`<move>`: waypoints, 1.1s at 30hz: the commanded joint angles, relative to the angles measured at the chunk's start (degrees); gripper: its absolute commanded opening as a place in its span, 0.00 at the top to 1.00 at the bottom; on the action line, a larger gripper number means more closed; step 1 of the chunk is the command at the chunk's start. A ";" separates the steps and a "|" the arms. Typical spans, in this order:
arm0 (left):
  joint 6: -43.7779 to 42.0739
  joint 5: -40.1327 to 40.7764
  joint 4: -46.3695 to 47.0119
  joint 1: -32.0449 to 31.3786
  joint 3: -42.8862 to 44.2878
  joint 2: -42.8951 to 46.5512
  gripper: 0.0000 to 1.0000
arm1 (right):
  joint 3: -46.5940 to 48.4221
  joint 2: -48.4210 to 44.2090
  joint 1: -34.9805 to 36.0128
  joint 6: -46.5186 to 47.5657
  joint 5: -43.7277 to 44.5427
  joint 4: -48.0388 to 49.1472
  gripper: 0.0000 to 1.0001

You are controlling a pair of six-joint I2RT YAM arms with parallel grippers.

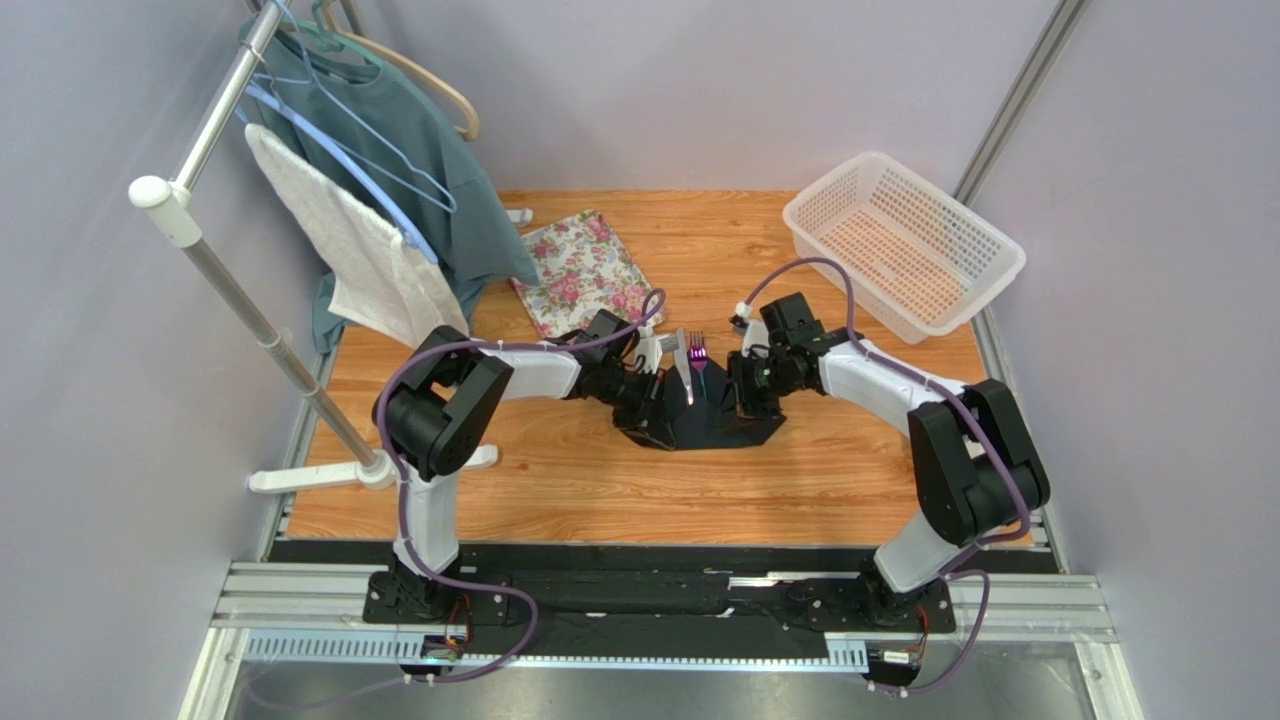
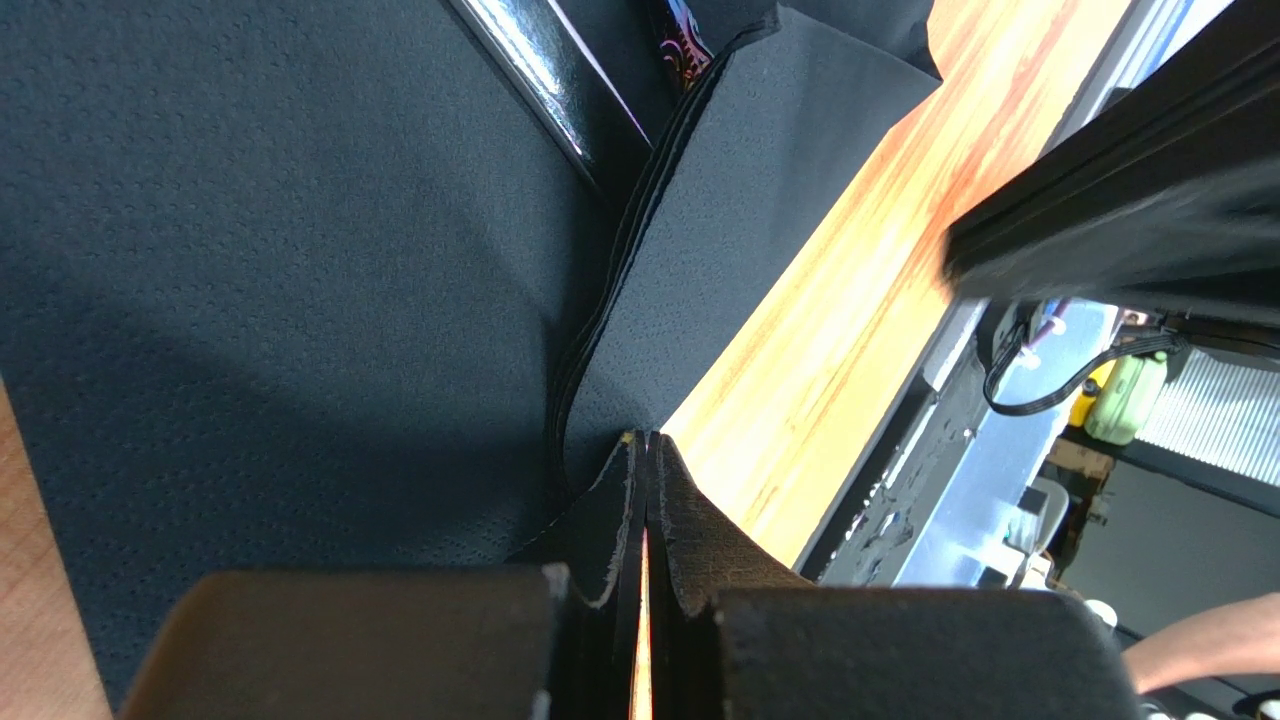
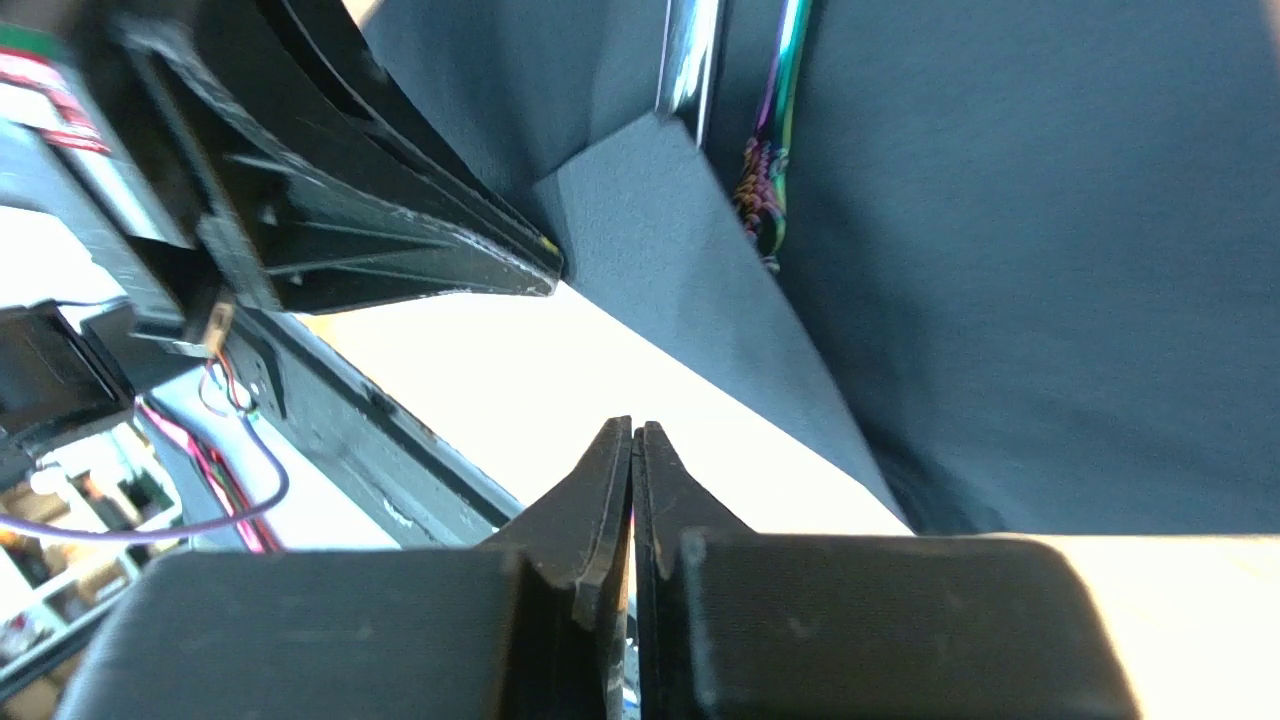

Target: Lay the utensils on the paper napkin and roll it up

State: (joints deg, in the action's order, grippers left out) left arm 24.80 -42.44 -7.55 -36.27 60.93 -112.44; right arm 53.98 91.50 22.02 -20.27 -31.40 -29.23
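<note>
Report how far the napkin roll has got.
Done: the fork and knife lie side by side on the black napkin. In hand: a near flap is folded over the knife's end, and the left gripper is shut at that fold, apparently pinching it. The right gripper is shut beside the napkin's edge, holding nothing. Left: the roll itself; most of the napkin lies flat and both utensils show.

Wooden table, black napkin mid-table, floral cloth back left, white basket back right, rack foot seemingly on left edge.
</note>
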 commanded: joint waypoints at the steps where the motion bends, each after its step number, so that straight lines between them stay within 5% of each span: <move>1: -1.33 3.24 -2.20 -0.12 -0.02 -1.55 1.00 | -0.89 2.80 0.74 -0.38 -1.21 1.64 0.97; 33: -1.24 3.41 -2.12 1.29 -0.90 -2.52 1.00 | -3.35 7.73 -6.81 7.53 2.39 -0.65 0.98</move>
State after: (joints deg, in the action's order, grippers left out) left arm 24.82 -43.16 -7.42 -35.51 60.93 -112.75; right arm 52.42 100.16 16.97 -16.60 -33.43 -28.53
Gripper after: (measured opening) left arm 0.007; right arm 0.025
